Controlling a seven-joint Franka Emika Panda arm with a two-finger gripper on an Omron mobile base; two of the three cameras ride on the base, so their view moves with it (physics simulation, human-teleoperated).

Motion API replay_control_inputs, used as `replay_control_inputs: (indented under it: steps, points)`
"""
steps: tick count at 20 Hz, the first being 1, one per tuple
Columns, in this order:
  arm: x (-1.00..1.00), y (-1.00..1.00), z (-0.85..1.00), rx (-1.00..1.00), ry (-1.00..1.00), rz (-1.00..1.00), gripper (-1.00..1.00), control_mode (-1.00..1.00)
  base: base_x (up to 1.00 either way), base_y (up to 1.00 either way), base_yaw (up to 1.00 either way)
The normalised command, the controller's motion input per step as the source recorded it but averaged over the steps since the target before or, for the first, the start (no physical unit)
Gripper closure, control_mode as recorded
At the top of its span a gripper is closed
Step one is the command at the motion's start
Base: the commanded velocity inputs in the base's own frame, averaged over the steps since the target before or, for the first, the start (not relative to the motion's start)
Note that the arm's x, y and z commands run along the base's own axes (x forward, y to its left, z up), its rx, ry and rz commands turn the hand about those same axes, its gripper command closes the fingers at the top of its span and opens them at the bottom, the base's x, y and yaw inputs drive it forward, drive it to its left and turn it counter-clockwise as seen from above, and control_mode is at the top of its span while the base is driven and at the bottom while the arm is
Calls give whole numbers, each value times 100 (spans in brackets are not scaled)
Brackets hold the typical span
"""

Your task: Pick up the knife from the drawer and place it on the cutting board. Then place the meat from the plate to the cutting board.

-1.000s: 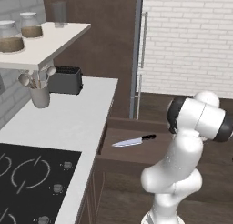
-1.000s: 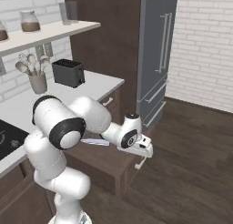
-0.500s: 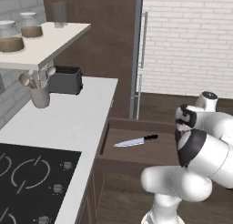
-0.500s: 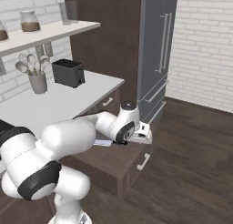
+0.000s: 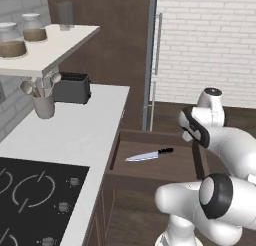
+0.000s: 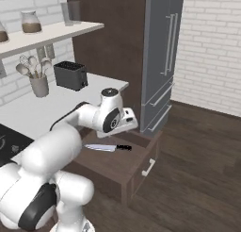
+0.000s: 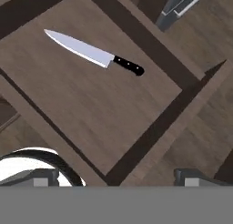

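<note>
We're hovering over the pulled-out drawer (image 7: 91,104) with our pincer (image 7: 116,177) spread wide and gripping nothing. The knife (image 7: 93,52) is lying flat inside, near the drawer's back edge.

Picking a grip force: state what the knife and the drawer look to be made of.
Knife: the blade is bright, smooth silver, likely polished steel; the handle is matte black with small pale dots like rivets, plastic or dark wood, hard to tell which.
Drawer: brown with streaky grain on floor and walls, apparently wood, matte finish.
</note>
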Motion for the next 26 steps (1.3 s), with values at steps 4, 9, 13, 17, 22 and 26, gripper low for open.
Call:
replay_control_inputs:
  steps: [4, 9, 13, 17, 22, 26]
  points:
    - [13, 2, -26, -12, 2, 76, -100, -100, 0, 0, 0]
    - [21, 0, -22, 0, 0, 31, -100, -100, 0, 0, 0]
    - [23, 8, -20, 0, 1, 7, -100, -100, 0, 0, 0]
    - [43, 25, -13, -5, 2, 3, -100, -100, 0, 0, 0]
    - [49, 40, -36, -7, 6, 14, -100, -100, 0, 0, 0]
    - [53, 37, -50, -3, 6, 30, -100, -100, 0, 0, 0]
